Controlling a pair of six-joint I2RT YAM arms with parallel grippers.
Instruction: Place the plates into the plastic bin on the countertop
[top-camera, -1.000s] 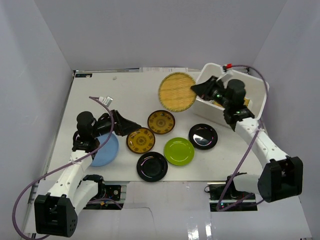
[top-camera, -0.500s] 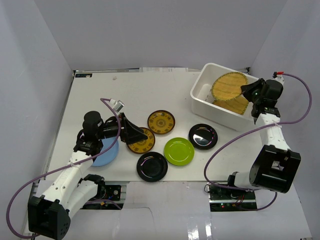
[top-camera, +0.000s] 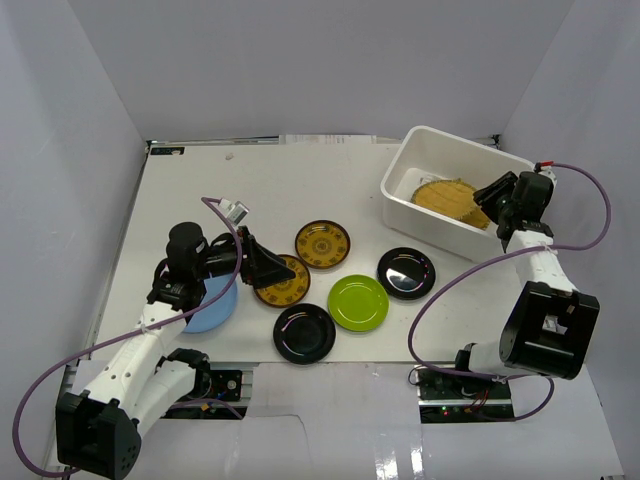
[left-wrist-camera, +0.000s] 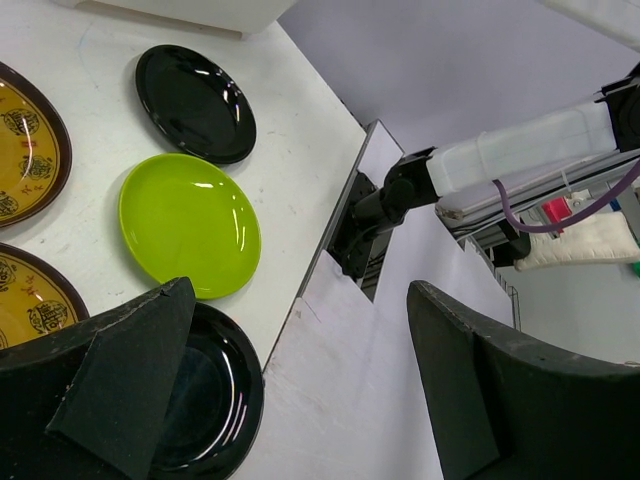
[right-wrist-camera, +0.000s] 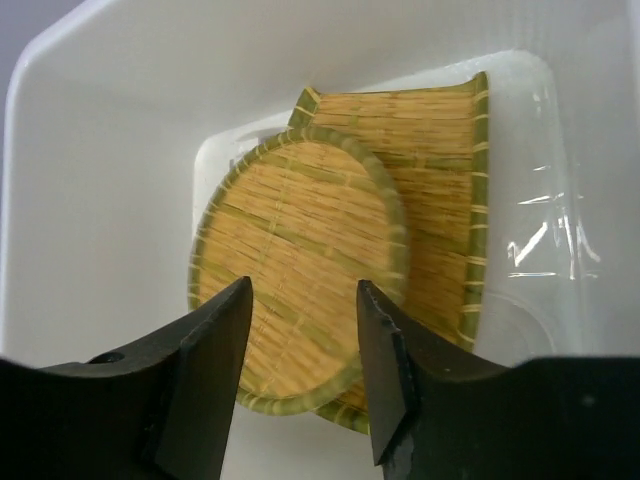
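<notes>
Right gripper (right-wrist-camera: 302, 295) is held open over the round woven plate (right-wrist-camera: 290, 250), shown by its wrist view overlapping the squarish plate (right-wrist-camera: 440, 150) in the far-right plastic bin (right-wrist-camera: 120, 120). Left gripper (left-wrist-camera: 300, 290) is spread open near the lime green plate (left-wrist-camera: 190, 225).

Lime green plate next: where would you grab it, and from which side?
Probably pinch the lime green plate by its upturned rim, one finger inside, coming down on its near edge: it lies flat, black plates crowd both sides, while bare countertop fronts it.

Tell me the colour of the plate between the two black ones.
It's a plain lime green plate; the left wrist view shows it best.
</notes>
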